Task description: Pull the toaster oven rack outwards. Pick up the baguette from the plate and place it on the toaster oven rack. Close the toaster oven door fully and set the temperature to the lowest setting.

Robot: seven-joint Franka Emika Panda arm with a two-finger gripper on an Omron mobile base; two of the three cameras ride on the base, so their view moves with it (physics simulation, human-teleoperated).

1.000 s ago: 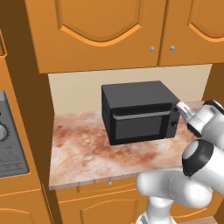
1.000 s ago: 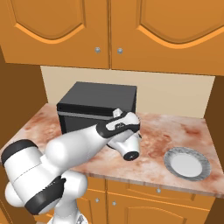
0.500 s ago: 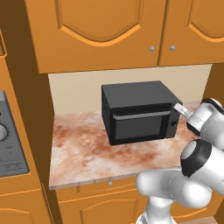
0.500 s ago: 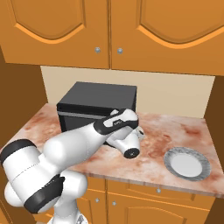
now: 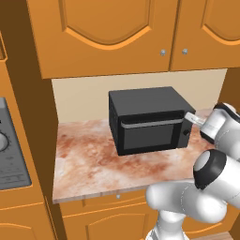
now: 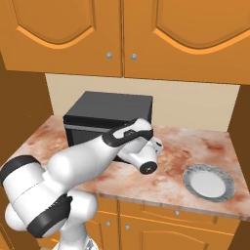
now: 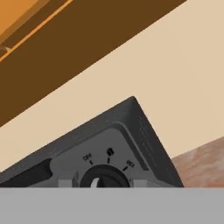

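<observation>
We see the end effector (image 5: 187, 123) at the shut toaster oven's (image 5: 145, 119) control knob (image 7: 103, 178); its opening we cannot tell. The plate (image 6: 209, 181) sits bare on the surface (image 5: 89, 159).

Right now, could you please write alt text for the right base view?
A white robot arm reaches across the closed black toaster oven on a marbled counter, its hand at the oven's right front. An empty plate sits at right, below orange cabinets.
</observation>
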